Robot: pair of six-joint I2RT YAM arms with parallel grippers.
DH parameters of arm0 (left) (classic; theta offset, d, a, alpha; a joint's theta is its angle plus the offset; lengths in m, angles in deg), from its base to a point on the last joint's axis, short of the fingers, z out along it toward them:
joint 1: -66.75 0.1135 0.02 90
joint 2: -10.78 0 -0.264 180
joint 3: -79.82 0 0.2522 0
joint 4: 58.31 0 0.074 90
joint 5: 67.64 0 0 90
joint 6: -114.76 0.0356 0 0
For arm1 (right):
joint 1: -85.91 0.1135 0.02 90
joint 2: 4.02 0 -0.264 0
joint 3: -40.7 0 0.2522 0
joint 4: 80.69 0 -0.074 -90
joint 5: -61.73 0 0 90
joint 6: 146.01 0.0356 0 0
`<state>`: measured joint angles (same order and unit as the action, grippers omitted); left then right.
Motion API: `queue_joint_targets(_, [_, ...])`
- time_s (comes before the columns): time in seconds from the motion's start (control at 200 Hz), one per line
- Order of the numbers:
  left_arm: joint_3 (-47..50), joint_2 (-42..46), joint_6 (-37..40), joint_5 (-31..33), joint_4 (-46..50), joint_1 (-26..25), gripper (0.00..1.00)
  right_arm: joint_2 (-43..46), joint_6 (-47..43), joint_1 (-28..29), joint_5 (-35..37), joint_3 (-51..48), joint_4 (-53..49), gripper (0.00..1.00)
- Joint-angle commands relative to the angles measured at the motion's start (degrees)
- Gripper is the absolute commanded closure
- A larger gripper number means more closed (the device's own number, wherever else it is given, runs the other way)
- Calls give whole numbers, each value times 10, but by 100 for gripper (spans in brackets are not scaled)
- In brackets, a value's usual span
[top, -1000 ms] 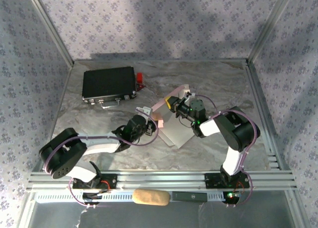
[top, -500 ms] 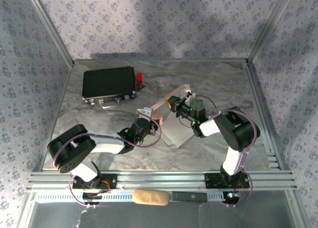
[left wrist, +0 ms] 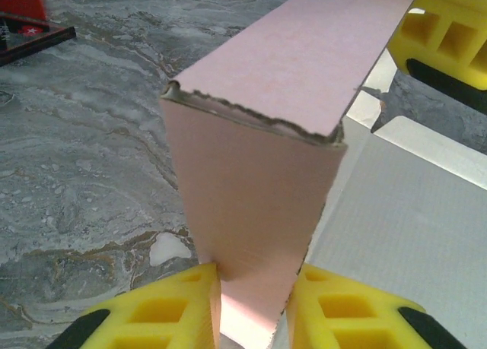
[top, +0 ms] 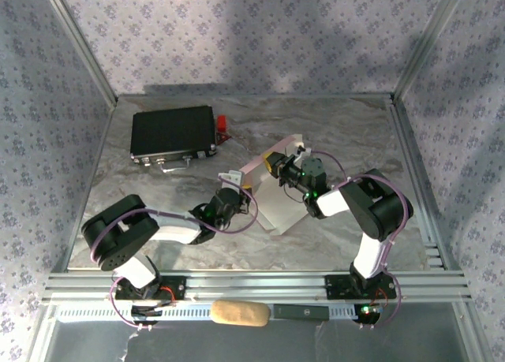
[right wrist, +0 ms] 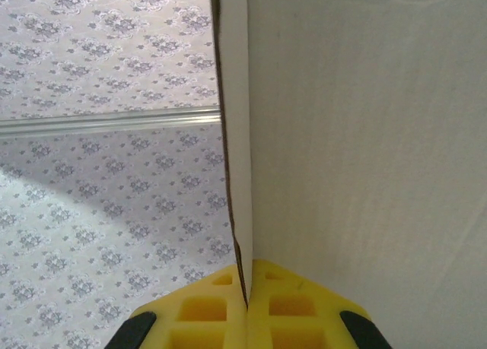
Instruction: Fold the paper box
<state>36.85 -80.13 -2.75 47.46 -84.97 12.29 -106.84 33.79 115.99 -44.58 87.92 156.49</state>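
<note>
The paper box [top: 276, 204] lies at the table's middle as a pale sheet with a raised pink side. In the left wrist view a folded pink flap [left wrist: 259, 189] stands upright between my yellow fingers, and the whitish inside [left wrist: 411, 235] lies flat to its right. My left gripper [left wrist: 255, 288] is still closing on that flap; from above it [top: 235, 185] sits at the sheet's left edge. My right gripper [right wrist: 247, 292] is shut on a thin whitish wall of the box [right wrist: 365, 136], and it [top: 278, 163] holds the sheet's far edge. Its yellow fingers [left wrist: 449, 37] show beyond the flap.
A black case [top: 173, 133] lies at the back left with a small red object [top: 223, 124] beside it. A tan roll [top: 237, 312] rests on the front rail. Patterned walls and metal frame posts close in the marble table [top: 355, 125].
My left arm has pushed right toward the sheet, and its jaws have closed in on the pink flap. The right arm and its grip have not moved.
</note>
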Motion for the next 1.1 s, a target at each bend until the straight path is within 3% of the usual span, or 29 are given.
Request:
queue_joint_targets(0.0, [-28, -13, -11, 39, 9, -5, 79, 11, 8, 15, -9, -12, -17, 100])
queue_joint_targets(0.28, [-68, -36, -57, 117, 69, -19, 100, 20, 7, 28, 12, -20, -22, 100])
queue_joint_targets(0.795, [-123, -84, -78, 159, 105, -37, 100, 51, 12, 42, 42, -35, -62, 100])
queue_joint_targets(1.099, [-136, -106, -74, 159, 111, -34, 92, 37, 12, 42, 45, -43, -36, 100])
